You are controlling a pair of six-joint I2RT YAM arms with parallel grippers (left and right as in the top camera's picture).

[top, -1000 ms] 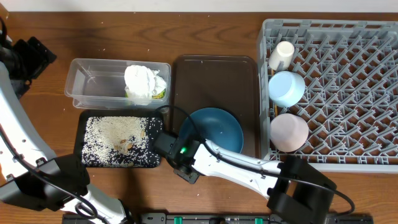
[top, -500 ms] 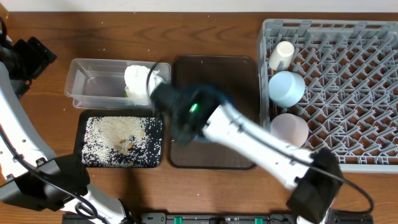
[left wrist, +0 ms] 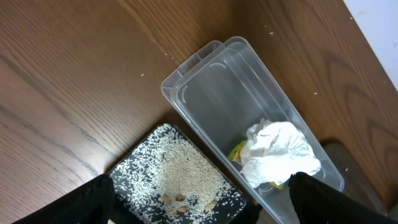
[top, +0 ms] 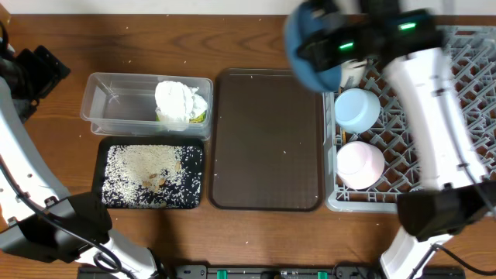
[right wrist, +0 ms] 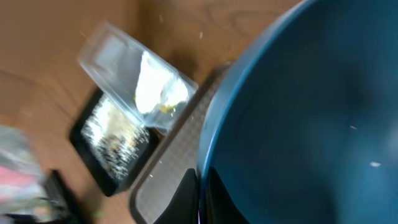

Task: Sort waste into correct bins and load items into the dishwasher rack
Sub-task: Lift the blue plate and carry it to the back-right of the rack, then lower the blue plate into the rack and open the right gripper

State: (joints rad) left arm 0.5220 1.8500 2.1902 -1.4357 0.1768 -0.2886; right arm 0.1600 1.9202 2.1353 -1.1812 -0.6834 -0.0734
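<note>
Dark-blue plate hangs tilted in right hand over rack edge.

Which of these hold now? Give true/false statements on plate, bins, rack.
1. The right gripper has its jaws shut on the large dark-blue plate. True.
2. That plate lies on the brown rectangular serving tray. False: it is in the air, by the grey plastic dishwasher rack.
3. The crumpled white paper napkins lie in the clear rectangular plastic tub. True.
4. The white rice-like grains are in that tub. False: they are in the shallow black rectangular tray.
</note>
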